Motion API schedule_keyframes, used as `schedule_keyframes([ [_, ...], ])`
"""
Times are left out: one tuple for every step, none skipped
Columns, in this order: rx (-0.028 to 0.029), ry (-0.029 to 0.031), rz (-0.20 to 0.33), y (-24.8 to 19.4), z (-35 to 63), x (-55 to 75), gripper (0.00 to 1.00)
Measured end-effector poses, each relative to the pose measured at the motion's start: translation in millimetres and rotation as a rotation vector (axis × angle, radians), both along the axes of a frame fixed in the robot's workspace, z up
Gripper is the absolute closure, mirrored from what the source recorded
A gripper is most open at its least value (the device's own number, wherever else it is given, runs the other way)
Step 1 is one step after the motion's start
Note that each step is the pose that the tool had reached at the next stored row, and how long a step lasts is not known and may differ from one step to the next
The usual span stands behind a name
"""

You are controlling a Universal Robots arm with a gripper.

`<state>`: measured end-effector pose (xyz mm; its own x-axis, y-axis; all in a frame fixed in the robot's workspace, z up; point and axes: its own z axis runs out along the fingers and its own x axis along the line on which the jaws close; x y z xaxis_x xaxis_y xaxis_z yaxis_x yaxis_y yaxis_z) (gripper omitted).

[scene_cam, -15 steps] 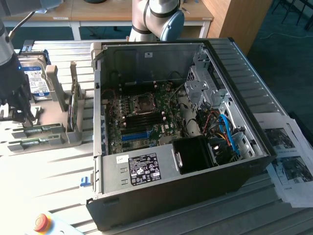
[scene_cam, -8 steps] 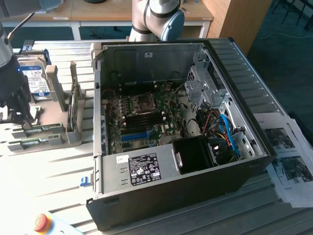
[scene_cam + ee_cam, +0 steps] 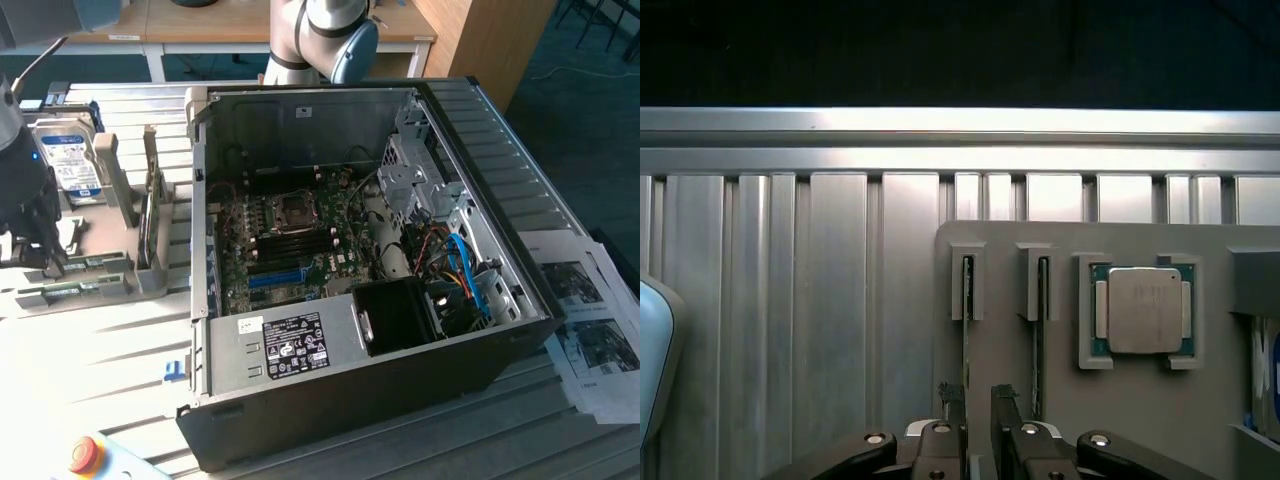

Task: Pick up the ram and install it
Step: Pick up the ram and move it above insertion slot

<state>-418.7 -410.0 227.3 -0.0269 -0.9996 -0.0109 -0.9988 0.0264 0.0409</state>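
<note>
Ram (image 3: 965, 330) was seen edge-on as long thin dark line, stood in gray holder (image 3: 1120, 420) slot. Gripper (image 3: 976, 395) fingers were spread apart, placed right by ram's end.

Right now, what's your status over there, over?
Gripper open, low over the ram. Ram on edge in grey holder, not gripped. Second stick right beside it.

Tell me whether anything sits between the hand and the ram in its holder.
Nothing visible does. The open hand is right at the ram, which stands on edge in the grey holder, with one finger to each side of its line.
</note>
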Motion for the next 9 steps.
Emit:
schedule_keyframes([
  [0.0, 0.0, 0.0, 0.0, -1.3, 0.0, 0.75],
  [0.0001, -0.0001, 0.0, 0.0, -2.3, 0.0, 0.75],
  [0.0, 0.0, 0.0, 0.0, -3.3, 0.0, 0.75],
  [0.0, -0.0001, 0.0, -0.1, -4.3, 0.0, 0.75],
  [0.0, -0.0001, 0.0, -0.1, -5.1, 0.0, 0.75],
  [0.0001, 0.0, 0.0, -0.1, -5.9, 0.0, 0.75],
  [0.0, 0.0, 0.0, -0.1, -6.6, 0.0, 0.75],
  [0.0, -0.0001, 0.0, -0.1, -7.3, 0.0, 0.75],
  [0.0, 0.0, 0.0, -0.1, -8.0, 0.0, 0.75],
])
